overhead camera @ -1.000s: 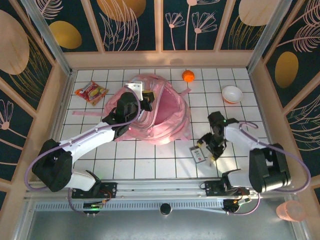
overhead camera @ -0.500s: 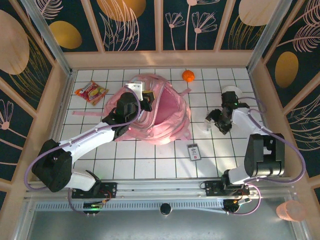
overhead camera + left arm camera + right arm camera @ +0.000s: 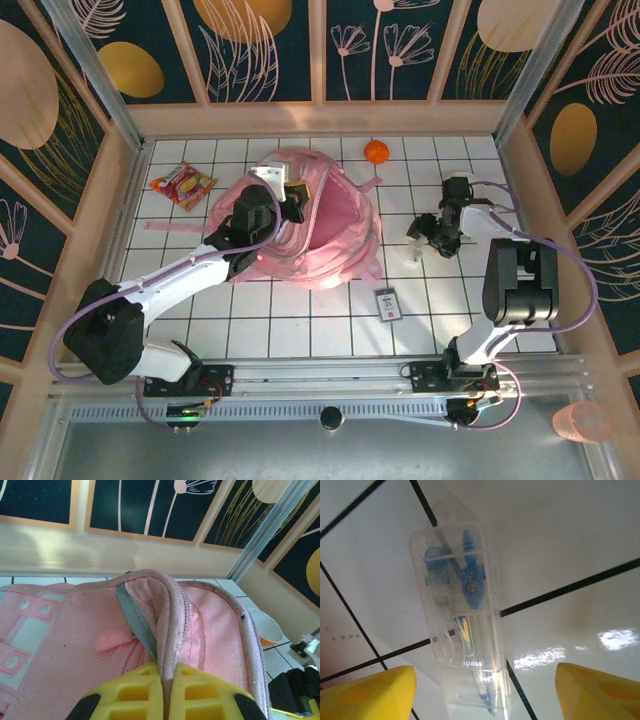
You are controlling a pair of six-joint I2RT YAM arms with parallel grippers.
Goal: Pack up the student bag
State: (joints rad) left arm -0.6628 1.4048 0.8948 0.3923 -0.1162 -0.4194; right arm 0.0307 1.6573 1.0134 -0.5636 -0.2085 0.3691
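The student bag (image 3: 330,235), a big pink backpack, lies open at the middle of the tiled table. My left gripper (image 3: 288,200) is shut on its pale zipped rim (image 3: 170,610), the yellow fingers (image 3: 135,690) pinching the edge and holding it up. My right gripper (image 3: 485,700) hangs open just above a clear plastic compass case (image 3: 460,615) that lies flat on the tiles. The case sits between the two yellow fingertips (image 3: 370,695) without touching them. From above, this gripper (image 3: 428,238) is right of the bag, with the case (image 3: 411,258) beside it.
A small dark flat device (image 3: 387,303) lies on the tiles near the front. An orange ball (image 3: 376,151) sits behind the bag and a red snack packet (image 3: 182,184) at the far left. A white bowl (image 3: 265,627) stands right of the bag. Wooden walls (image 3: 520,180) enclose the table.
My right arm has swung from the small dark device near the front back toward the far right, now over the clear case. The left arm and bag have not moved.
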